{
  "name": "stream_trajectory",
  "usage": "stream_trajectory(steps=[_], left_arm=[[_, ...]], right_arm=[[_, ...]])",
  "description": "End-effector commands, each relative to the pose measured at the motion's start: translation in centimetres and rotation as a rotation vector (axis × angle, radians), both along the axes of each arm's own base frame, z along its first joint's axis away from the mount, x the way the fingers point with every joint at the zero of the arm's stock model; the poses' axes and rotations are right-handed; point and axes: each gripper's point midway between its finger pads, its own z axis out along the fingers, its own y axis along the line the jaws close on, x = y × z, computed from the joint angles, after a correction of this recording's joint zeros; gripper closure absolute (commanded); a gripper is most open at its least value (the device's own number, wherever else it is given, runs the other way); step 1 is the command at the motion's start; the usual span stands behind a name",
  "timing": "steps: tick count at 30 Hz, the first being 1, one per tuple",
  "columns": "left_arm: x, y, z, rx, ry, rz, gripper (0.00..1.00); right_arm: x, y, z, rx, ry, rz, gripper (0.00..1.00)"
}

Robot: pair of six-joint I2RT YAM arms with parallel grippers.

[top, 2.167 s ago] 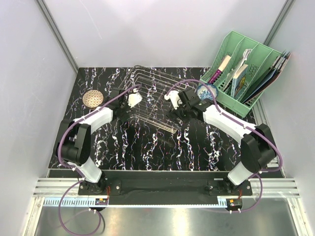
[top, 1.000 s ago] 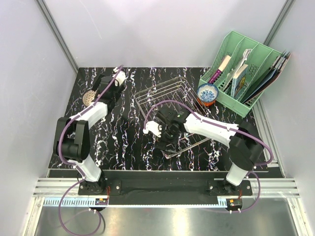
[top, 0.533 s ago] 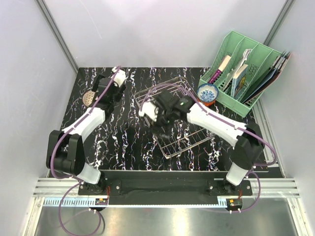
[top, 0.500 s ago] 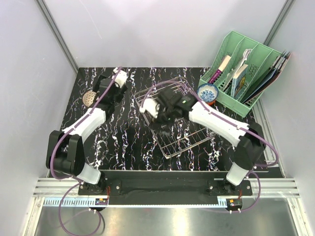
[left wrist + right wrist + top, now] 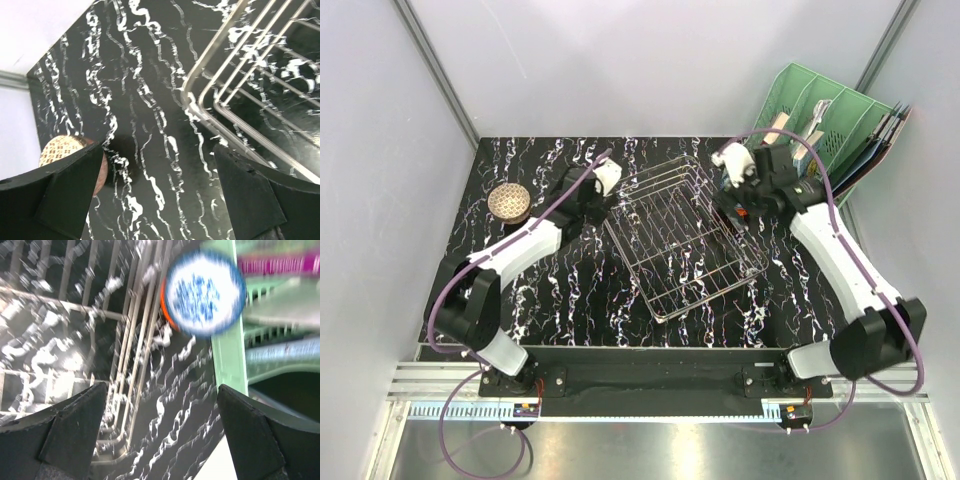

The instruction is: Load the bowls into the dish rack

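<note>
The dish rack, a silver wire basket, lies at an angle in the middle of the table with nothing in it. A tan patterned bowl sits at the far left; the left wrist view shows this bowl partly behind a finger. A blue-and-white bowl with an orange-red one under it stands between the rack and the green organiser. My left gripper hangs open by the rack's left corner. My right gripper is open above that stack and hides it in the top view.
A green slotted file organiser holding books and papers fills the back right corner, and its edge lies close beside the stacked bowls. Grey walls close in the black marbled table on three sides.
My right arm has swung from over the rack's left side to the back right, above the blue-and-white bowl. My left arm has moved right from the tan bowl to the rack's left corner.
</note>
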Motion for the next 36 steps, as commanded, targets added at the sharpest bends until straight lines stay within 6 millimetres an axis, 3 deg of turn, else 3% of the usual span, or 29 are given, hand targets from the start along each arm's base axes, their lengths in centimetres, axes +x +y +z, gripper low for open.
stream_trajectory(steps=[1, 6, 10, 17, 25, 36], left_arm=[[1.2, -1.5, 1.5, -0.013, -0.03, 0.007, 0.01], [1.1, -1.8, 0.8, 0.018, -0.021, 0.013, 0.01], [1.0, -1.5, 0.3, 0.041, -0.018, 0.023, 0.01], [1.6, -1.1, -0.9, 0.079, -0.023, 0.04, 0.01], [3.1, -0.9, -1.6, 0.127, -0.051, 0.067, 0.01], [5.7, 0.5, -2.0, 0.157, -0.049, 0.151, 0.01]], right_arm=[[-2.5, -3.0, -2.5, -0.036, 0.041, -0.032, 0.0], [-4.9, -5.7, -4.8, -0.074, 0.068, -0.085, 0.0], [-5.7, -7.7, -5.9, -0.1, 0.072, -0.143, 0.0], [-6.6, -9.1, -8.6, -0.123, 0.136, -0.168, 0.0], [-7.5, -7.0, -11.8, -0.052, 0.26, -0.077, 0.0], [-8.7, -1.9, -12.7, 0.115, 0.388, 0.085, 0.02]])
